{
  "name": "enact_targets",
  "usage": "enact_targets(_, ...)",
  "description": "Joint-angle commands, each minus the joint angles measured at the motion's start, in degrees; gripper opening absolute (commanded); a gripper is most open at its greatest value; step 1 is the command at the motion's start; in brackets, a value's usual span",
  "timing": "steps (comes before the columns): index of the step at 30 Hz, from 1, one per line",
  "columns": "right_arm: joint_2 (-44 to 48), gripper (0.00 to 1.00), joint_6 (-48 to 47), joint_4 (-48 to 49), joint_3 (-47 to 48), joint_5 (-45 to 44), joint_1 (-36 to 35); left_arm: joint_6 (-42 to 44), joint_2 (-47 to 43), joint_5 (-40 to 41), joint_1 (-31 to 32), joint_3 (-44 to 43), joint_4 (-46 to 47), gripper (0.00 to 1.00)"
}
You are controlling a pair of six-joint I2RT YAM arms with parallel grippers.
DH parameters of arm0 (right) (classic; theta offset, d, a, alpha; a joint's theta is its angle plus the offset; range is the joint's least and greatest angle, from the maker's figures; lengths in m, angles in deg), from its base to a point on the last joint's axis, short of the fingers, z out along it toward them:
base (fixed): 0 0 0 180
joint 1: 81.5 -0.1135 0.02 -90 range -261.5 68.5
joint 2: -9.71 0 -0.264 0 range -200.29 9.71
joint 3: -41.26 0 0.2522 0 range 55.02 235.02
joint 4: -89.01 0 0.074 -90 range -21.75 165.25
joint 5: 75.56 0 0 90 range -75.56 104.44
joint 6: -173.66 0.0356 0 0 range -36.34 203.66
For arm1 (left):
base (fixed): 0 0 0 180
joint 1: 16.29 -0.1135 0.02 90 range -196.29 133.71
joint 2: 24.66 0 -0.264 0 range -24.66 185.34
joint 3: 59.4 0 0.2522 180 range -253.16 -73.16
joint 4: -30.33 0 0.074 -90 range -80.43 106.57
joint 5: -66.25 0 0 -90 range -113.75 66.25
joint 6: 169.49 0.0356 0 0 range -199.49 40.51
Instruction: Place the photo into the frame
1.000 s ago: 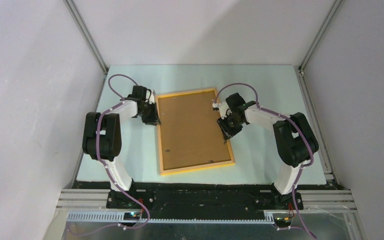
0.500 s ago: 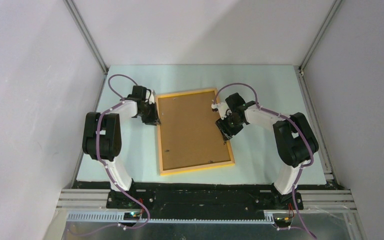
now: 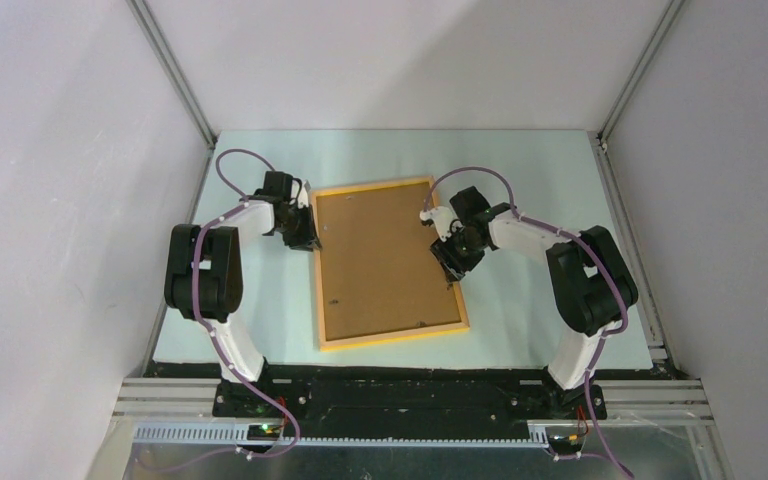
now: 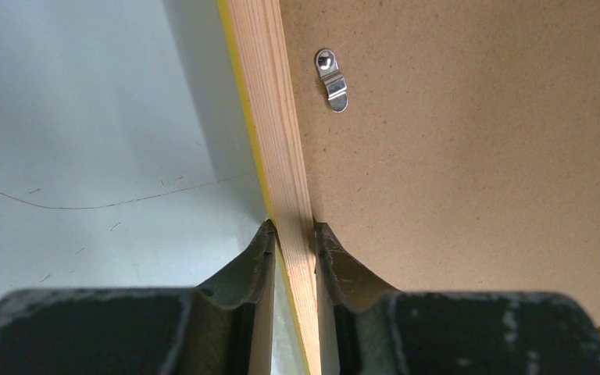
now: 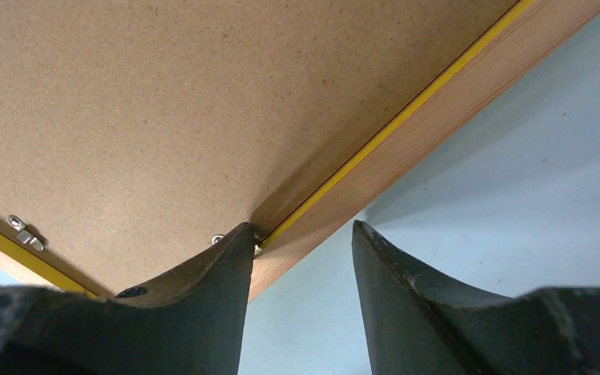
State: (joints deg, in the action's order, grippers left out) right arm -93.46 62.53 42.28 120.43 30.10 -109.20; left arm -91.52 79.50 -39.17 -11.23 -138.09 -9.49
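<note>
The yellow-orange frame (image 3: 390, 336) lies face down in the middle of the table, with a brown backing board (image 3: 380, 255) filling it. The photo is hidden. My left gripper (image 3: 310, 240) is shut on the frame's left rail (image 4: 269, 101), one finger outside it and one on the board side (image 4: 293, 234). My right gripper (image 3: 450, 260) stands open at the right rail (image 5: 453, 101). Its left fingertip (image 5: 238, 242) rests at the board's edge by a small metal clip, and its right fingertip (image 5: 367, 242) hangs over bare table (image 5: 301, 226).
The pale green table (image 3: 540, 180) is boxed in by white walls and aluminium rails on three sides. Small metal turn clips (image 4: 333, 79) sit on the backing board near its edges, another (image 5: 25, 232) in the right wrist view.
My right gripper's jaws have widened and it has turned slightly at the frame's right rail. The left gripper and the frame have not moved.
</note>
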Motion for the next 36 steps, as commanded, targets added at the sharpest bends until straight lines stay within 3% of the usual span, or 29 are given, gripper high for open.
enact_targets(1,-1.5,0.54,-2.1,-6.4,-3.2,1.0,-1.5,-0.3,-2.5,-3.3,-0.3,-0.2,0.8,0.0)
enact_targets(13,0.6,0.55,1.3,-4.1,-2.8,-0.9,-0.9,-0.4,-2.7,-3.6,-0.4,0.0,0.8,0.0)
enact_targets(21,2.4,0.59,9.0,-4.0,1.2,3.5,5.6,0.4,-1.8,-4.3,-0.3,0.1,0.9,0.0)
enact_targets(36,3.5,0.61,12.3,-1.3,7.3,7.0,12.1,3.5,0.6,-7.8,1.0,-0.6,0.6,0.0)
